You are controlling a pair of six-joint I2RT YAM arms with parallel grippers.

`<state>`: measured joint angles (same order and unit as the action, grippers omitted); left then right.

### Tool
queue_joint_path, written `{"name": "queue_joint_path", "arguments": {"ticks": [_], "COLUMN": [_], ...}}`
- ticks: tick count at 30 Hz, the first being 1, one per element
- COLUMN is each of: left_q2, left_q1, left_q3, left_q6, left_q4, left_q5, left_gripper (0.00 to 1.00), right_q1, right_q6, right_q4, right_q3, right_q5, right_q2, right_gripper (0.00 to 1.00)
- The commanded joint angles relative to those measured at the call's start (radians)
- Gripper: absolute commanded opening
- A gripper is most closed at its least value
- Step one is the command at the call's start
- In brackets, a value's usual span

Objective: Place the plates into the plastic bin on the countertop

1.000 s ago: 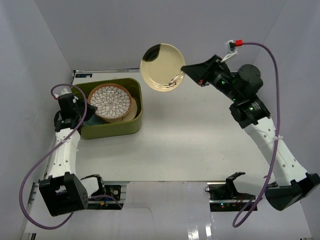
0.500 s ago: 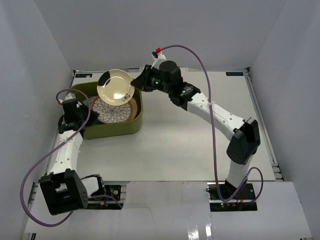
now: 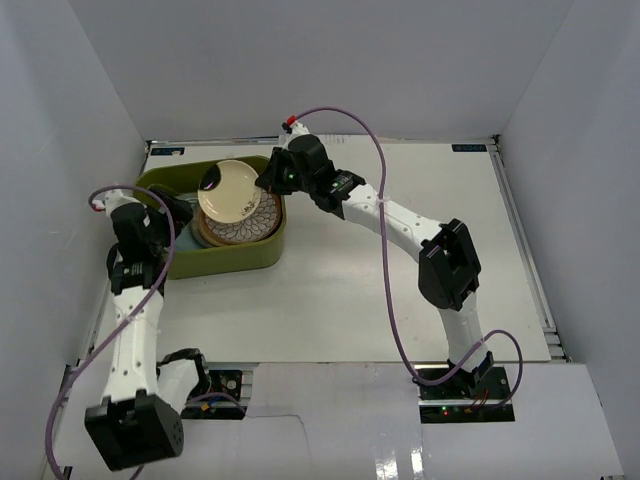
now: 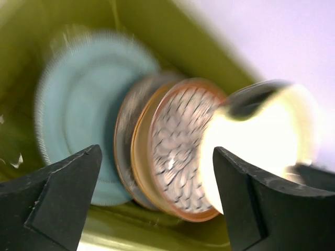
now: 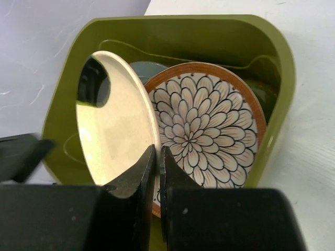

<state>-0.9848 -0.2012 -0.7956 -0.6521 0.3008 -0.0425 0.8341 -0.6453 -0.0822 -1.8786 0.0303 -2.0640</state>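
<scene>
Your right gripper [image 5: 157,151] is pinched down on the rim of the black-rimmed cream plate [image 5: 112,130], which hangs tilted over the green bin [image 5: 272,57], upper left of the top view, above the brown-rimmed petal plate [image 5: 209,125] already inside. Don't drop it from this tilt. I'd level it, lower until the far edge touches the petal plate, then open and back out toward the bin's right wall without clipping the rim. The left gripper [image 4: 157,178] is spread wide, holding nothing, moving at the bin's left side. I'd hold it there, clear of the drop. The right wrist view gives you the grip itself: fingers closed thin on the plate edge, which the top view also shows, at the plate's right edge. The left wrist view is blurred but shows the stack edge-on: a teal plate [image 4: 78,115] and another dark one I can't identify under the petal plate. Only the top view shows both arms relative to the bin.
</scene>
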Motion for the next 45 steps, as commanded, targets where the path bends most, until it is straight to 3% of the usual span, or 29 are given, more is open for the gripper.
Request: {"name": "queue_joint_path", "arguments": {"ticks": [1, 5, 8, 10, 12, 13, 14, 21, 23, 25, 26, 28, 29, 30, 32, 36, 39, 45], "left_q2": [0.188, 0.201, 0.210, 0.218, 0.225, 0.230, 0.241, 0.396, 0.414, 0.420, 0.426, 0.437, 0.440, 0.440, 0.416, 0.257, 0.236, 0.340], "left_q1": [-0.001, -0.001, -0.001, -0.001, -0.001, -0.001, -0.001, -0.001, -0.001, -0.001, -0.001, 0.000, 0.002, 0.005, 0.055, 0.183, 0.250, 0.267], "left_q3": [-0.056, -0.148, -0.162, -0.149, -0.142, -0.139, -0.128, -0.100, -0.100, -0.100, -0.100, -0.080, -0.073, -0.067, -0.062, -0.186, -0.228, -0.145], "left_q6": [-0.032, -0.032, -0.018, -0.020, -0.027, -0.029, -0.032, -0.055, -0.067, -0.093, -0.101, -0.139, -0.150, -0.162, -0.167, -0.044, -0.012, -0.036], "left_q4": [0.016, 0.077, 0.040, 0.003, -0.002, 0.004, 0.006, 0.052, 0.054, 0.044, 0.040, -0.007, -0.029, -0.049, -0.127, -0.088, -0.083, -0.078], "left_q5": [0.183, 0.199, 0.005, -0.183, -0.275, -0.310, -0.359, -0.436, -0.482, -0.542, -0.563, -0.641, -0.674, -0.744, -0.810, -0.902, -0.956, -0.972], "left_gripper": [0.98, 0.98, 0.98, 0.98, 0.98, 0.98, 0.98, 0.98, 0.98, 0.98, 0.98, 0.98, 0.98, 0.98, 0.98, 0.98, 0.98, 0.98], "right_q1": [0.011, 0.025, 0.045, 0.059, 0.060, 0.063, 0.066, 0.083, 0.091, 0.094, 0.092, 0.092, 0.092, 0.094, 0.092, 0.094, 0.092, 0.092], "right_q6": [0.033, 0.065, 0.110, 0.121, 0.119, 0.119, 0.119, 0.144, 0.164, 0.185, 0.193, 0.211, 0.232, 0.243, 0.278, 0.221, 0.170, 0.151], "right_q4": [0.047, -0.016, -0.063, -0.074, -0.074, -0.065, -0.067, -0.120, -0.120, -0.116, -0.096, -0.070, -0.058, -0.039, -0.031, -0.045, -0.152, -0.300], "right_q3": [-0.013, -0.048, -0.102, -0.099, -0.083, -0.077, -0.076, -0.111, -0.082, 0.005, 0.056, 0.175, 0.313, 0.384, 0.516, 0.838, 0.947, 1.026], "right_q5": [-0.069, -0.089, -0.118, -0.150, -0.158, -0.159, -0.159, -0.181, -0.182, -0.194, -0.199, -0.216, -0.228, -0.262, -0.285, -0.386, -0.493, -0.575], "right_q2": [0.028, -0.008, -0.054, -0.056, -0.044, -0.039, -0.035, 0.057, 0.111, 0.224, 0.326, 0.450, 0.520, 0.664, 0.813, 1.256, 1.494, 1.743], "right_gripper": [0.08, 0.08, 0.10, 0.24, 0.33, 0.45, 0.50, 0.78, 0.90, 0.98, 0.91, 0.90, 0.90, 0.90, 0.90, 0.90, 0.90, 0.90]}}
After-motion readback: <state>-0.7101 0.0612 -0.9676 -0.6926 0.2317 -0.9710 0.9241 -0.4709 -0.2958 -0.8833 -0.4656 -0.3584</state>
